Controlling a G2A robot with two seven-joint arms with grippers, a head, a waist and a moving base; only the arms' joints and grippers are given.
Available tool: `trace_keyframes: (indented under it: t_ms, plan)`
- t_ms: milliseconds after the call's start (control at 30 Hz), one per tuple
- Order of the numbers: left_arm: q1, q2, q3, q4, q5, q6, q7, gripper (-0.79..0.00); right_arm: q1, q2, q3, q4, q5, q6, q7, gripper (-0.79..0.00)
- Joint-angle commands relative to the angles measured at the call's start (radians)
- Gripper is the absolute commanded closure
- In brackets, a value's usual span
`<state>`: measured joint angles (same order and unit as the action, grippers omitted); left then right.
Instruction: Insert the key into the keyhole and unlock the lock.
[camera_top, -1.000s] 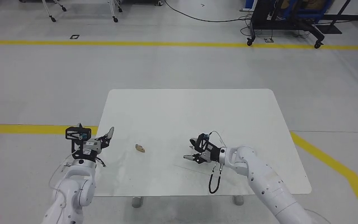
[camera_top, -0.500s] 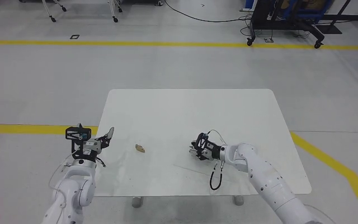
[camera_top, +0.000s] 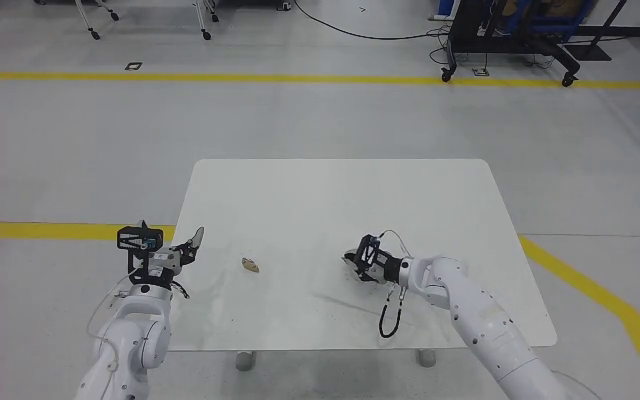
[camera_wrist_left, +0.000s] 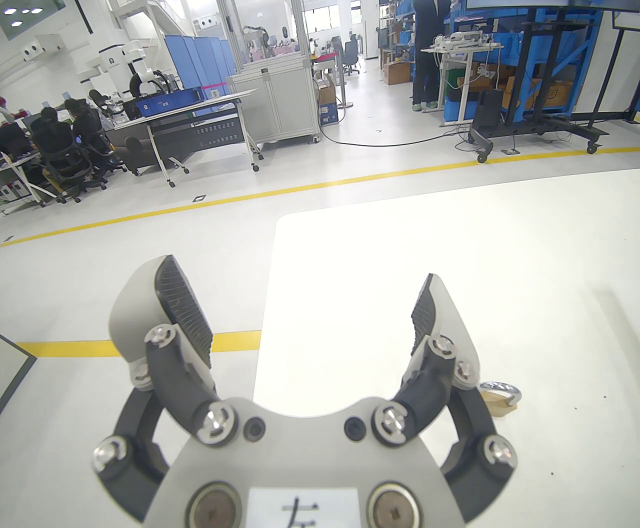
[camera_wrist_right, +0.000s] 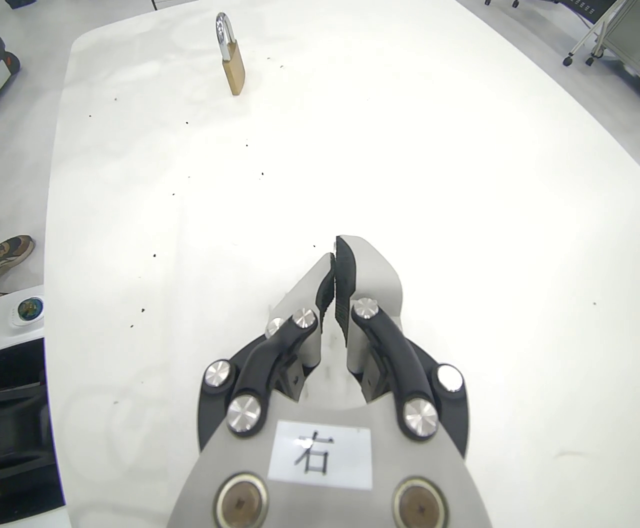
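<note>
My right hand (camera_wrist_right: 334, 256) is pinched shut, pads pressed together. A small glint of metal peeks out at the tips, the key (camera_wrist_right: 334, 245) as far as I can tell. This hand sits low over the white tabletop (camera_wrist_right: 450, 150), well apart from the padlock (camera_wrist_right: 232, 65), and points roughly toward it. My left hand (camera_wrist_left: 299, 274) is spread wide and holds nothing. It hangs at the tabletop's edge near the padlock, on the side opposite my right hand. The padlock, brass body and silver shackle, lies on the tabletop between my two hands, touched by neither.
</note>
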<state>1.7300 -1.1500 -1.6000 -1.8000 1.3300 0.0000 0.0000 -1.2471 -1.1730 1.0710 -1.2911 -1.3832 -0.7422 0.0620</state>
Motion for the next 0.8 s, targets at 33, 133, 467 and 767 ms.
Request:
trace_keyframes:
  t_ms: [33,133,467,767]
  plan:
    - [0.000,0.000,0.000,0.000,0.000,0.000,0.000,-0.785,-0.019,0.004,0.011,-0.010,0.006,0.009,-0.028,0.000]
    - [0.000,0.000,0.000,0.000,0.000,0.000,0.000,-0.785,-0.037,0.004,0.022,-0.012,0.033,0.032,-0.105,0.000]
    - [0.000,0.000,0.000,0.000,0.000,0.000,0.000,-0.785,-0.048,0.004,0.027,0.000,0.049,0.037,-0.184,0.000]
    - [-0.002,0.000,0.003,-0.004,-0.004,-0.003,0.001,-0.785,-0.048,0.004,0.027,0.000,0.049,0.037,-0.184,0.000]
